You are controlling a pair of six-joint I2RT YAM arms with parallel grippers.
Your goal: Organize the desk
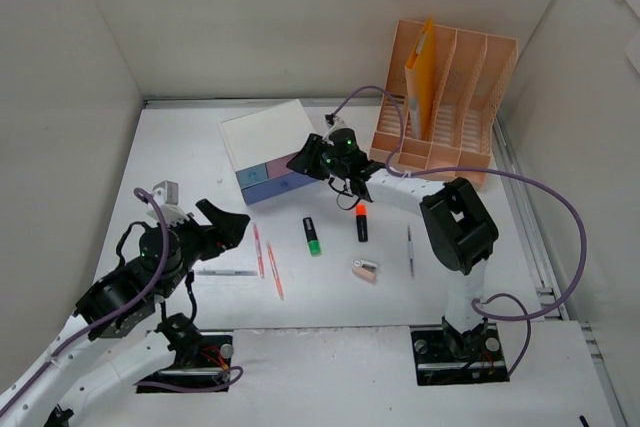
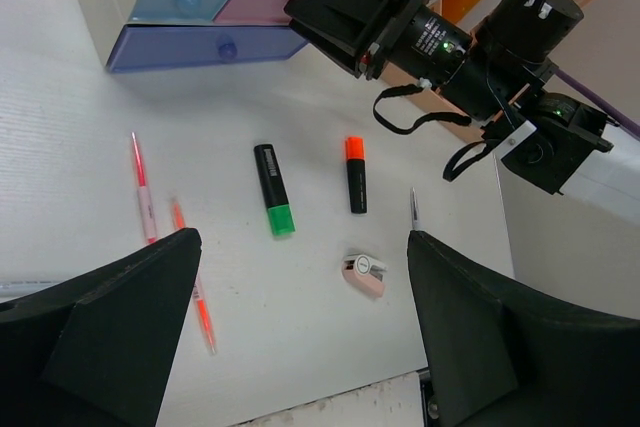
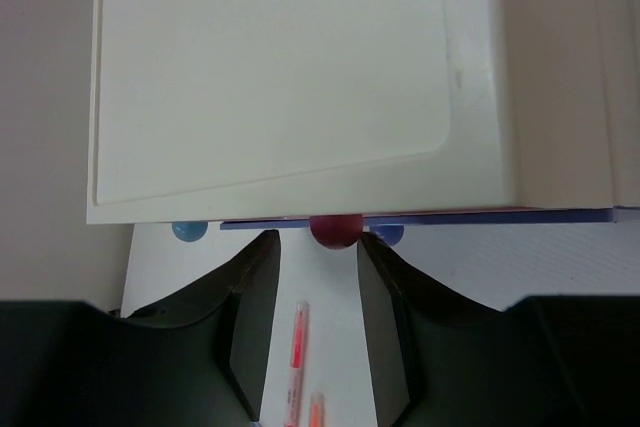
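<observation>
The desk [image 1: 330, 312] lies flat beneath both arms, and its long axis seems to run left to right. A drawer box [image 1: 268, 142] sits at its far middle. The right gripper [image 3: 318, 242] has its fingers apart, flanking the box's red knob [image 3: 333, 230]. The left gripper [image 2: 302, 239] is spread wide above the desk. White lettering on the green highlighter [image 1: 312, 235] is too small to read.

Matte white desk [image 1: 320, 287]; glossy, seemingly plastic, translucent drawers [image 2: 200, 47].

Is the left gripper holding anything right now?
No, the left gripper is wide open, with nothing held between its fingers.
</observation>
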